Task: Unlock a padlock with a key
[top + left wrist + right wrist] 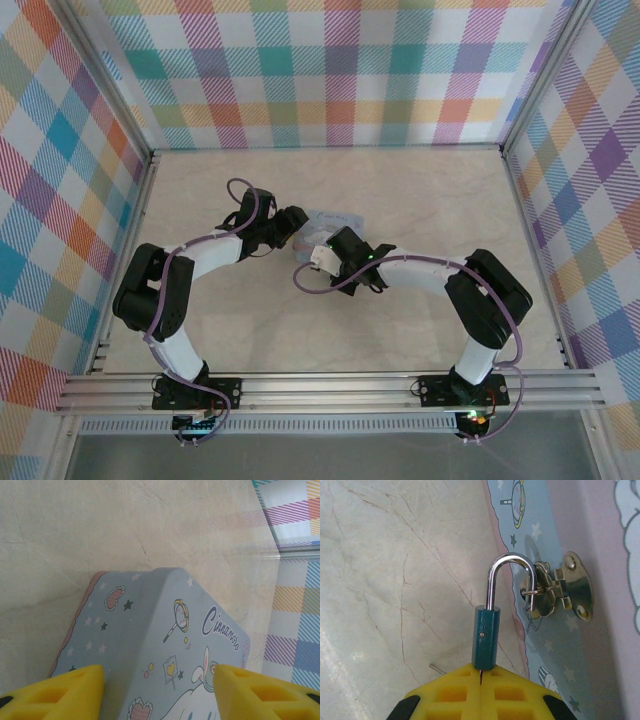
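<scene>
My right gripper (481, 674): fingers pressed together, tips against the lower end of the padlock (485, 636). Cannot tell if anything sits between them. Padlock's shackle is hooked in the hasp (559, 591) on the tin (150, 610). My left gripper (157, 680): fingers spread, astride the tin; contact unclear. Table (75, 530): pale, marbled, veined. Walls (330, 70): coloured checks.

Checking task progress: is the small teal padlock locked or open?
Open: one silver shackle leg enters the teal padlock body; the other hangs free beside it, hooked through the brass hasp of the pale blue tin.
</scene>
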